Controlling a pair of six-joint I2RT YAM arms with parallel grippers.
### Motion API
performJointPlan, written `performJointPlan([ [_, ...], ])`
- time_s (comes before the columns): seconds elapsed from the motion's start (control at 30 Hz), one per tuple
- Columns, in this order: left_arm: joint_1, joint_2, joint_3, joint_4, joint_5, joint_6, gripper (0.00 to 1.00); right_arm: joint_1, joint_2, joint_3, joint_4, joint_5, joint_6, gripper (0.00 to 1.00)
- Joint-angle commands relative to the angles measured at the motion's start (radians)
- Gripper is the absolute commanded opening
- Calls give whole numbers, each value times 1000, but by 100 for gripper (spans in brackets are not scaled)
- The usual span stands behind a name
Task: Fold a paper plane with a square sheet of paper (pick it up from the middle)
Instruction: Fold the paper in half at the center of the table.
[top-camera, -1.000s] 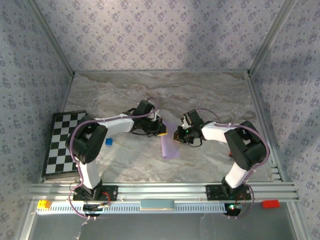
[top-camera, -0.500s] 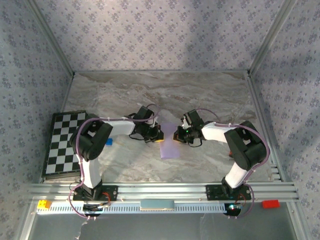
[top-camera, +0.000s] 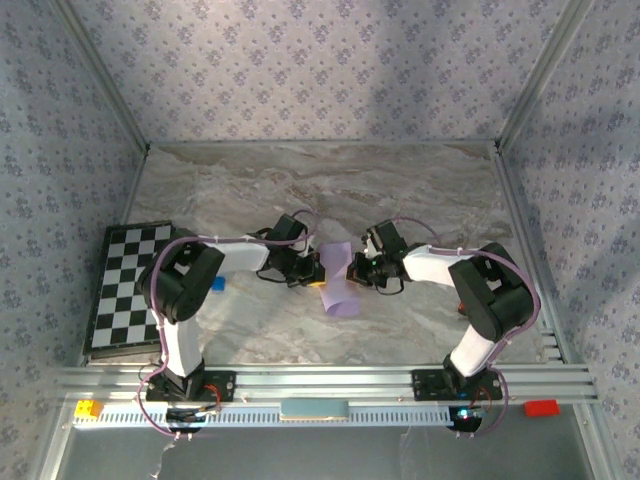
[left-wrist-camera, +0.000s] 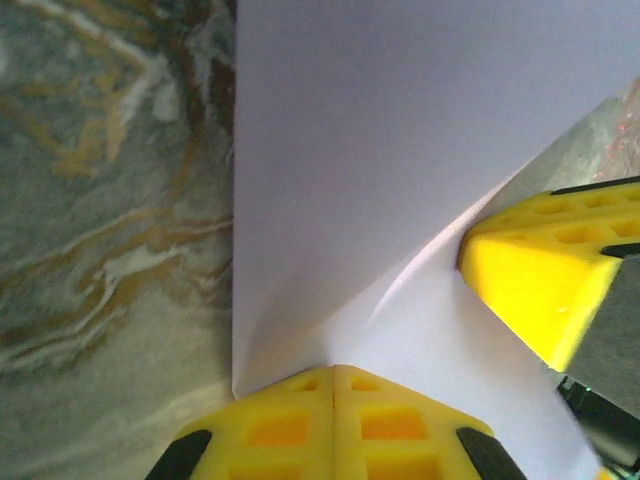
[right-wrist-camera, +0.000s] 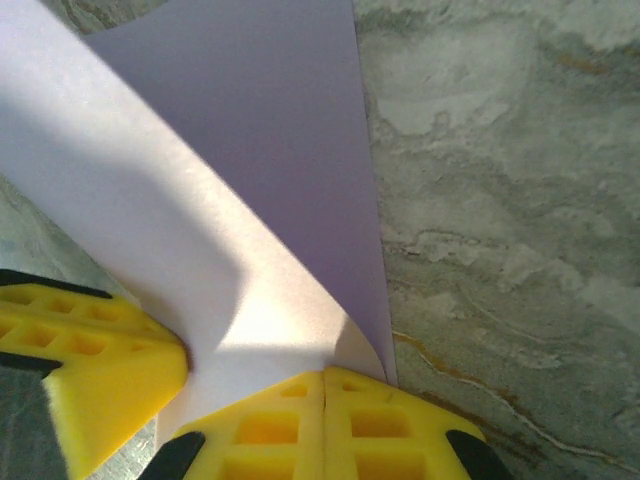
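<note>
The square sheet of paper (top-camera: 338, 284), pale lilac, hangs bent between my two grippers at the middle of the marble table (top-camera: 400, 190). My left gripper (top-camera: 318, 270) is on its left edge and my right gripper (top-camera: 356, 268) on its right edge, tips almost facing each other. In the left wrist view the yellow jaws of my left gripper (left-wrist-camera: 335, 372) are pressed together where a raised flap of the paper (left-wrist-camera: 380, 130) starts. The right wrist view has my right gripper (right-wrist-camera: 325, 376) shut on a curled edge of the sheet (right-wrist-camera: 230, 180). No paper plane shape is formed.
A small blue cube (top-camera: 217, 284) lies just right of the left arm's shoulder. The chequered board (top-camera: 125, 290) lies along the table's left side. On the front rail sit a yellow block (top-camera: 88, 408) and a red block (top-camera: 540, 407). Patterned walls close three sides.
The paper stayed about as wide, but its near end is now curled over. My left gripper shifted slightly nearer; the right arm barely moved.
</note>
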Motion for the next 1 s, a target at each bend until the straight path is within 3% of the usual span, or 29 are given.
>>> performJointPlan([
  [0.0,-9,-80,24,-14,14,-75,1,9,48,-53,-134,120,8,0],
  [0.33,-45,-28,-25,45,59,-121,0,9,41,-54,-140,126,6,0],
  [0.67,-48,-2,-146,70,-9,-70,0,8,42,-61,-138,129,6,0],
  [0.97,-59,-135,-98,44,5,-89,2,8,38,-60,-140,132,7,0],
])
